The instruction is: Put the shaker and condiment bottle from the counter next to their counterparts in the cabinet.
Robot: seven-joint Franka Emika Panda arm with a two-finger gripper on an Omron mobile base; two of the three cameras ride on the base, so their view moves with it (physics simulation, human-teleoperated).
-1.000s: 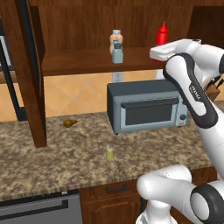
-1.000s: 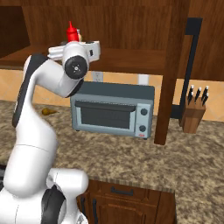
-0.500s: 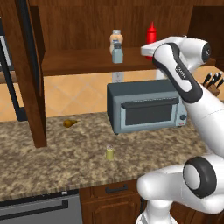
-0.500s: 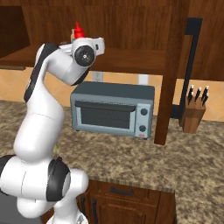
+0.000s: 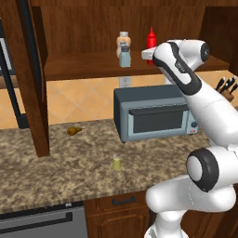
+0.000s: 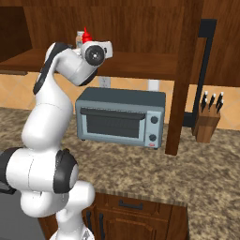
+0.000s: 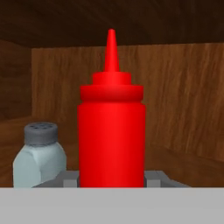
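Observation:
My gripper (image 5: 149,56) is shut on the red condiment bottle (image 5: 151,39), which it holds upright at the cabinet shelf (image 5: 83,65). In the hand view the condiment bottle (image 7: 111,131) stands dead centre between the fingers (image 7: 154,177). The counterparts are close by to its left: a grey-blue shaker (image 5: 124,56) (image 7: 40,156) and, behind that, a tan bottle with a white cap (image 5: 123,40). From the right base view the bottle's red nozzle (image 6: 85,33) pokes up behind the hand. The small pale shaker (image 5: 116,162) stands on the speckled counter (image 5: 60,172).
A grey toaster oven (image 5: 155,114) (image 6: 123,117) sits under the shelf, directly below the hand. A knife block (image 6: 207,123) stands at the right, past a wooden post (image 6: 180,79). A small brown item (image 5: 73,131) lies on the counter at the back left.
The arm has swung left along the shelf with the red bottle, bringing it close to the grey-blue shaker and the tan bottle. The jaws have stayed shut on it.

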